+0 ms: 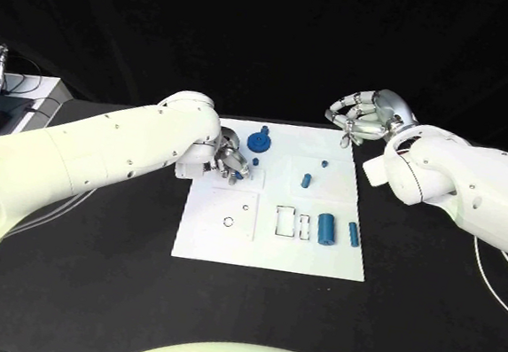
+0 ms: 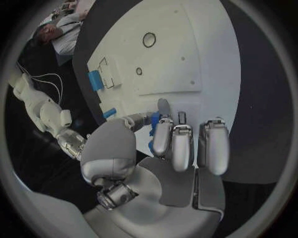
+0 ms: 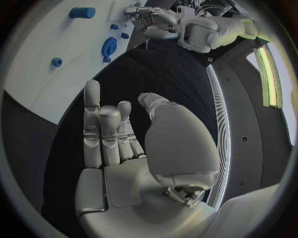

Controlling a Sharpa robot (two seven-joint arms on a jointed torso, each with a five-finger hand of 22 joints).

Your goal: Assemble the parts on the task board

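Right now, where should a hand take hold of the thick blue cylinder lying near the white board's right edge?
Grip the thick blue cylinder across its round middle, coming from above. It lies flat on the white board, gaps on both long sides leaving room for fingers.

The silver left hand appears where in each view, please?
Head view: silver left hand over the white task board's far left part.
Left wrist view: hand in the middle, board beyond its fingers.
Right wrist view: hand across the board.
Shared landmark: the board.
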